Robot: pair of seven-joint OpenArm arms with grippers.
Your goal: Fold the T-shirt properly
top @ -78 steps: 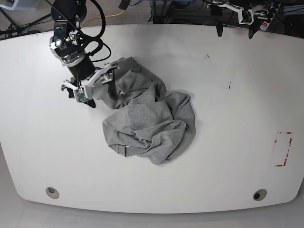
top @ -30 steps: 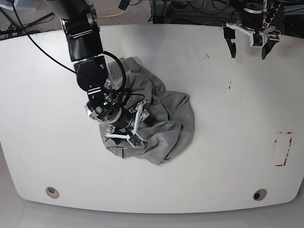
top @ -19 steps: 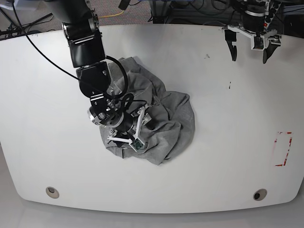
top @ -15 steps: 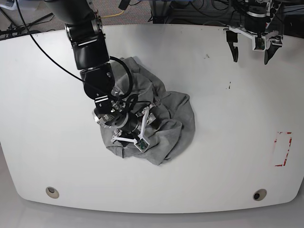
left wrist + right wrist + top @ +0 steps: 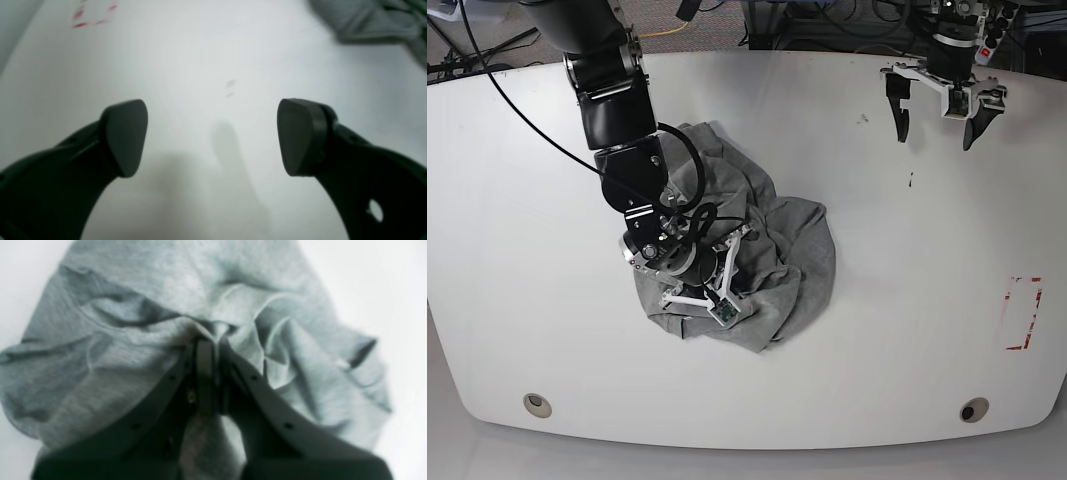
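base | T-shirt (image 5: 777, 250) grey, crumpled heap | right gripper (image 5: 213, 340) pinching fold

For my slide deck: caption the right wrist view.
Right gripper shut on a pinched fold of the crumpled grey T-shirt on the white table.

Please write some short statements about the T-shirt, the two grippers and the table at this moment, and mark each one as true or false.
1. The right gripper is shut on a fold of the T-shirt. True.
2. The T-shirt lies flat and spread out. False: it is a crumpled heap on the table.
3. The left gripper is open and holds nothing. True.
4. The left gripper is over the T-shirt. False: it is over bare table near the far edge, apart from the shirt.
5. Red marks show on the table, away from the T-shirt. True.
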